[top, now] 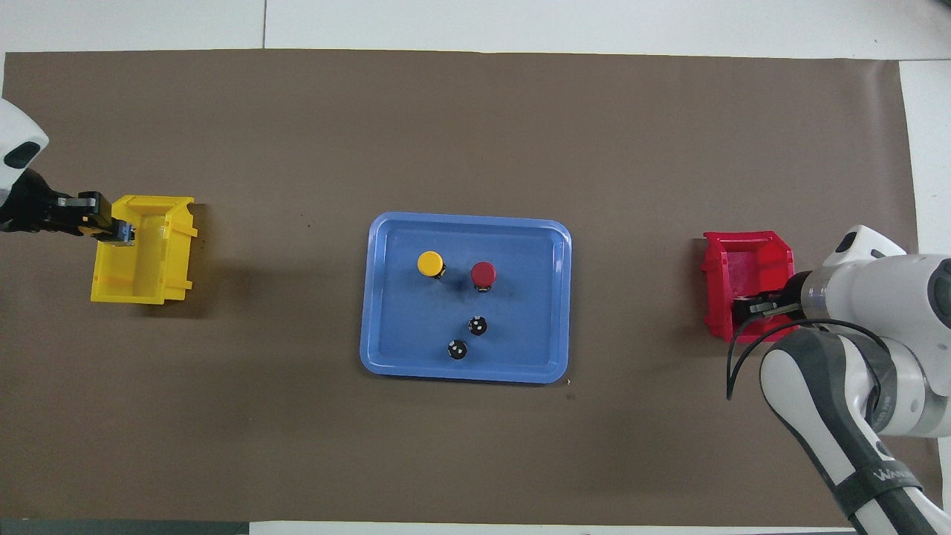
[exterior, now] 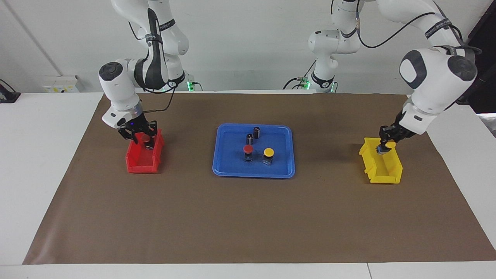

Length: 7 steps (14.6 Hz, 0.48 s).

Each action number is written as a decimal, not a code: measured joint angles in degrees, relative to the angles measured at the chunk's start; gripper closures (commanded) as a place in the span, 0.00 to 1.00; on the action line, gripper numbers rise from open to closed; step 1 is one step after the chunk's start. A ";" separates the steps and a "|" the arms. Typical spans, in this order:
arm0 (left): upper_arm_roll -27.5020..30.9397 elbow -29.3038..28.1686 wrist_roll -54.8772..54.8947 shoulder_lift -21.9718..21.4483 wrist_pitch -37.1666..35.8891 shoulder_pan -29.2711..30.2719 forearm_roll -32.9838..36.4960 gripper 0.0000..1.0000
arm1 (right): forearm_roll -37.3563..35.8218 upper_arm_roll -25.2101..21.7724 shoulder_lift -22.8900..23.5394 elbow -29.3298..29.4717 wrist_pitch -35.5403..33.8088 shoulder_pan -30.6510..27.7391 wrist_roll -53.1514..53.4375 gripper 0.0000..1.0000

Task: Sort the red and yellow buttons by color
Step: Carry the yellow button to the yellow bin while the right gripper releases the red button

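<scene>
Releasing cleanly means lowering first: right gripper [exterior: 145, 140] lets go of a red button [exterior: 144, 138] over the red bin [exterior: 135, 162], left gripper [exterior: 384, 147] pinches a yellow button [exterior: 390, 145] over the yellow bin [exterior: 381, 170]; two buttons wait on the blue tray [exterior: 232, 170] at its 6 o'clock edge in the facing view

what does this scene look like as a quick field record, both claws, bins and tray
left claw: over the yellow bin, shut on a yellow button
right claw: over the red bin, opening to let go of a red button
blue tray: mid-table between the bins
on tray: one red-capped button, one yellow-capped button, side by side; two dark capless cylinders nearer the robots
buttons left to sort: two, both on the tray
</scene>
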 measured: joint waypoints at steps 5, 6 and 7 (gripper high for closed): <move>-0.24 -8.09 3.38 -0.24 8.92 1.85 0.00 0.98 | 0.13 0.30 2.04 19.77 -19.50 2.77 4.36 0.14; -0.36 -9.57 3.57 -0.30 9.69 1.84 0.00 0.99 | 0.15 0.37 3.37 23.70 -21.62 5.67 8.82 0.09; -0.47 -10.82 3.71 -0.38 10.04 1.84 0.00 0.99 | 0.14 0.49 5.12 27.32 -22.62 9.57 14.81 0.08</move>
